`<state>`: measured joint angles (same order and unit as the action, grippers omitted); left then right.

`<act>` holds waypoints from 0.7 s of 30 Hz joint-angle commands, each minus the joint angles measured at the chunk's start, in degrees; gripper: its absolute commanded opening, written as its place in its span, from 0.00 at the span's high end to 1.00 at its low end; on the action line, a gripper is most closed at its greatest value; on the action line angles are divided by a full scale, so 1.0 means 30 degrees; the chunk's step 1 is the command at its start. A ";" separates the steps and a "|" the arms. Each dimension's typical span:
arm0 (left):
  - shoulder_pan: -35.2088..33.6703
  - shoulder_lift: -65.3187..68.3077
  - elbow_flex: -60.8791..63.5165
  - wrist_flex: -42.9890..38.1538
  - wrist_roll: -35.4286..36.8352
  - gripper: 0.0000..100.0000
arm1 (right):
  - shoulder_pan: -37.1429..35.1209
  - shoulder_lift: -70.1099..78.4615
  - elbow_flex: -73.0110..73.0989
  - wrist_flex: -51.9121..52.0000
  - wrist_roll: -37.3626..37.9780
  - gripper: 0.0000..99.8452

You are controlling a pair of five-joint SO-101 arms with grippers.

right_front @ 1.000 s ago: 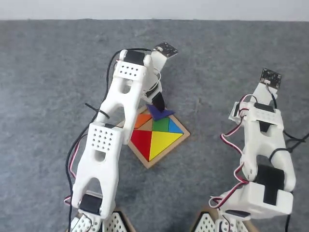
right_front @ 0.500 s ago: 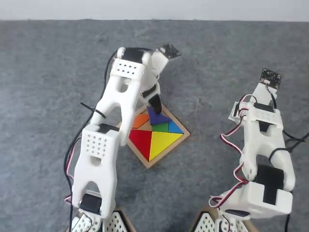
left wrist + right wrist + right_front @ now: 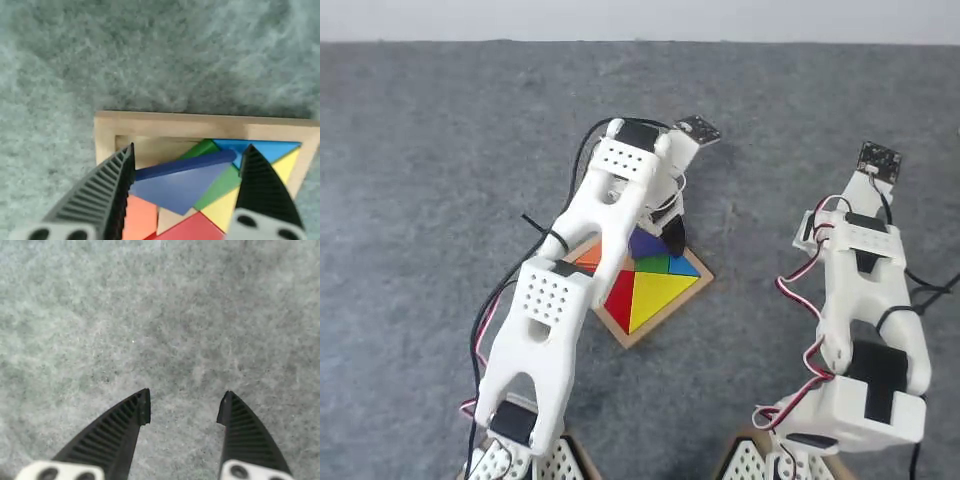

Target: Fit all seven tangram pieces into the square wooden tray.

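Observation:
The square wooden tray [image 3: 665, 325] lies at mid-table with red [image 3: 617, 292], yellow [image 3: 658, 293], green [image 3: 655, 264], light blue [image 3: 686, 268] and orange [image 3: 588, 256] pieces in it. A dark blue triangle [image 3: 644, 243] rests tilted at the tray's far corner, leaning on other pieces. In the left wrist view this triangle [image 3: 180, 186] lies between the fingers of my left gripper [image 3: 190, 148], which is open just above the tray [image 3: 105, 135]. My right gripper [image 3: 185, 407] is open over bare carpet, holding nothing.
Grey carpet covers the table all around the tray. The right arm [image 3: 865, 300] stands folded at the right side, well apart from the tray. The left arm [image 3: 570, 300] stretches over the tray's left half.
The left arm moved slightly right and nearer, over the dark blue triangle at the tray's far corner. Its fingers have stayed open and the triangle now lies in the tray. The right arm kept still.

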<state>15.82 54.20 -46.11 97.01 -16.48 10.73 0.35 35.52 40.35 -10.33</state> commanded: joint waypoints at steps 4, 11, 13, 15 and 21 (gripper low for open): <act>-0.0850 -0.0410 -0.0249 0.1143 -0.0527 0.68 | -0.0220 -0.1070 -0.0147 -0.0337 0.0293 0.76; -0.1582 -0.0410 -0.0220 0.1172 -0.0645 0.71 | -0.0220 -0.1070 -0.0147 -0.0278 0.0293 0.76; -0.1524 -0.0410 -0.0220 0.1172 -0.0645 0.71 | -0.0220 -0.1070 -0.0147 -0.0278 0.0293 0.76; -0.1524 -0.0410 -0.0220 0.1201 -0.0645 0.71 | -0.0220 -0.1070 -0.0147 -0.0278 0.0293 0.76; -0.1670 -0.1465 0.1978 0.1231 -0.0615 0.76 | -0.0220 -0.1070 -0.0147 -0.0278 0.0293 0.76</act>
<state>11.34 53.76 -43.65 98.42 -17.80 10.73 0.35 35.52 40.35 -10.33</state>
